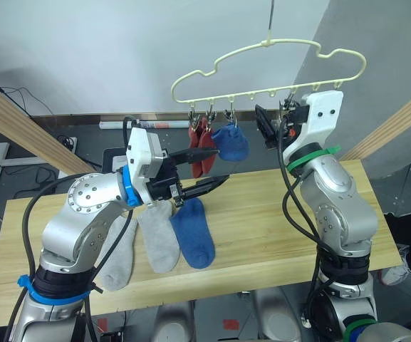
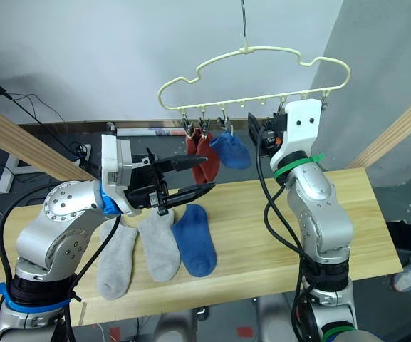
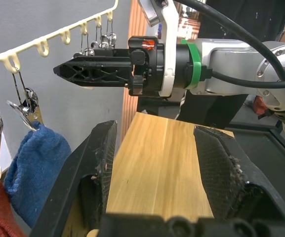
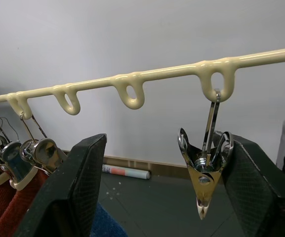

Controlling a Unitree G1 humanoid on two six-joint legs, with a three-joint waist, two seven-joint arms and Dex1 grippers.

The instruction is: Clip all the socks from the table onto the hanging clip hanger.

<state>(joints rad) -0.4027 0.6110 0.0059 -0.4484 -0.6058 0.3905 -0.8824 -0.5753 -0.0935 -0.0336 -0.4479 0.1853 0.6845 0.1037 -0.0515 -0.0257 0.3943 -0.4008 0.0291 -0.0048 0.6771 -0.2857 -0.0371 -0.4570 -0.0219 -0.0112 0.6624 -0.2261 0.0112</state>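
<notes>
Left end effector [image 1: 204, 171] hovered above the worktop [image 1: 276, 214], black fingers spread wide and empty, aimed toward the hung socks. Right end effector [image 1: 268, 127] was raised beside the clip hanger [image 1: 269, 68], fingers likewise parted with nothing between them, bracketing a vacant silver clip [image 4: 204, 170] in the right wrist view.

Counted three socks already clipped at the hanger's left end: two red socks [image 1: 202, 146] and one blue sock [image 1: 231, 142]. Found three more flat on the worktop, side by side and touching: two grey socks [image 1: 139, 246] and one loose blue sock [image 1: 193, 231], all just below the left end effector.

Judged the knit as light, soft and limp; likely to fold, droop and bunch on lifting, with little risk of damage or slipping. Best taken at the cuff, pinching both layers near the open end, leaving a free edge for the clip's jaws. Expected the small spring clips to need a firm squeeze, and the hanging wire frame to swing when pushed.
</notes>
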